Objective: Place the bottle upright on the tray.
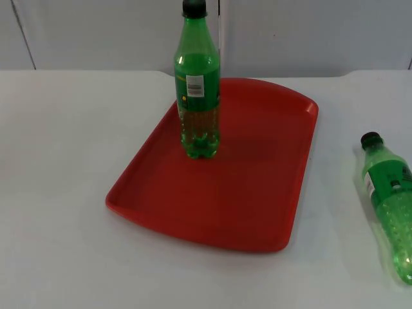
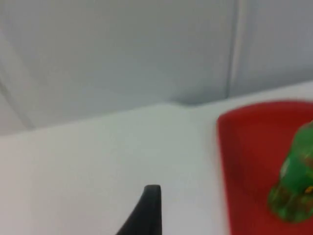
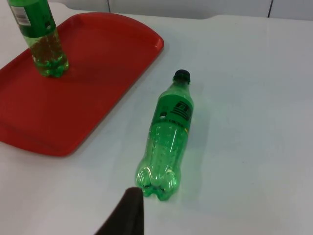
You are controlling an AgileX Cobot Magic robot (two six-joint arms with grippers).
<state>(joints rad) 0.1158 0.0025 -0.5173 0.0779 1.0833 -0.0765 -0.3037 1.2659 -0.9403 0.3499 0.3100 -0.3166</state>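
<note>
Lying on its side on the white desk [image 1: 58, 193], off to the right of the red tray [image 1: 257, 212] and clear of its edge: a green plastic bottle [image 3: 167, 135] with a black cap [image 3: 182, 75], cap toward the partition wall [image 3: 195, 7], lobed base toward the right arm. Looks empty or nearly so, judging by the clear green walls, hence light and apt to roll or skid away under a sideways nudge. Thin plastic, so likely to dent under a hard squeeze; smooth and round, so somewhat slippery. Best taken across the body just below the shoulder, around the labelled band, where the wall seems stiffer, then swung up onto its base. Already standing upright on the tray, toward its far side: a second green bottle [image 1: 197, 90], black-capped and labelled, well apart from the lying one. Plenty of bare tray left in front of and beside it for setting down. Right gripper [image 3: 128, 208] close to the lying bottle's base, one dark fingertip just short of it, not touching; cannot tell how the jaws stand. Left gripper [image 2: 146, 210] over bare desk beside the tray's left edge, on the move; no telling the state of its jaws either. Nothing grasped by either arm as far as can be seen.
</note>
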